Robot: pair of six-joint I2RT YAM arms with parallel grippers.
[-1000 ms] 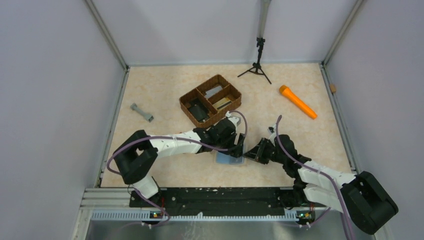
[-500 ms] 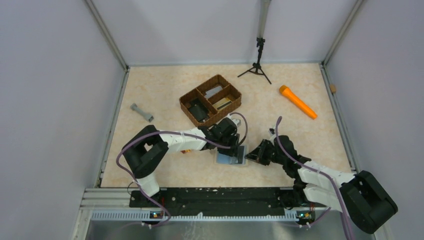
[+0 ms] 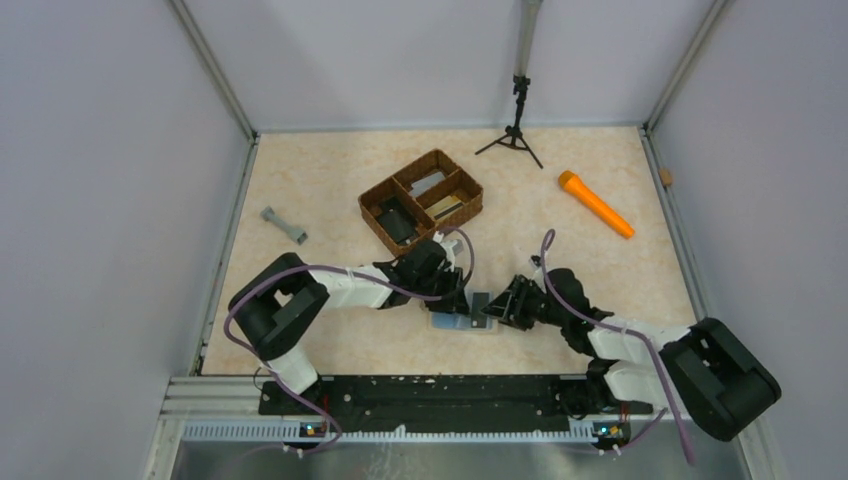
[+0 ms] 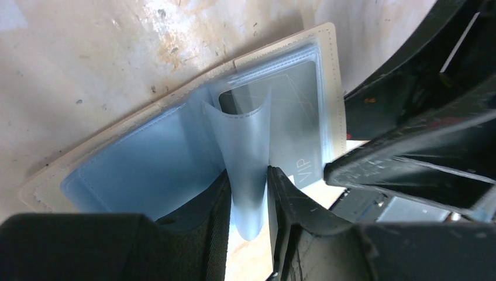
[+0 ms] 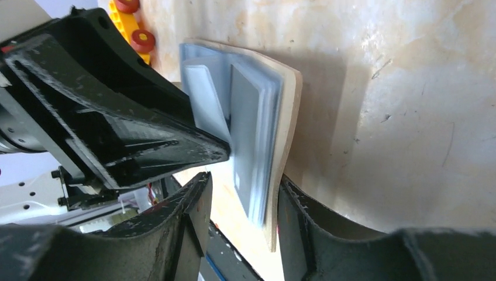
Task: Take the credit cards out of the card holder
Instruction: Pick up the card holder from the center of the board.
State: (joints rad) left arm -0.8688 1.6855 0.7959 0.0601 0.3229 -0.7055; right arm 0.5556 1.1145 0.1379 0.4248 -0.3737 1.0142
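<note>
The card holder [image 3: 462, 322] lies open on the table, cream outside [image 5: 288, 117], pale blue inside [image 4: 134, 164]. My left gripper [image 4: 248, 174] is shut on one clear blue sleeve [image 4: 248, 134] of it and holds that leaf upright. A grey card marked VIP [image 4: 301, 111] sits in the sleeve stack on the holder's right half and also shows in the right wrist view [image 5: 250, 117]. My right gripper [image 5: 244, 181] is open, its fingers straddling that half's edge, with a gap on the sleeve side. From above, both grippers [image 3: 462, 298] [image 3: 497, 308] meet over the holder.
A brown wicker divided tray [image 3: 372, 200] behind the holder has cards and a black item in it. An orange cylinder [image 3: 595, 203], a grey dumbbell-shaped piece [image 3: 283, 225] and a small tripod [image 3: 515, 130] stand farther out. A yellow toy with red wheels [image 5: 134, 29] lies near the left arm.
My left gripper has closed onto a sleeve of the holder and lifted it. My right gripper has opened and slid in around the holder's right edge.
</note>
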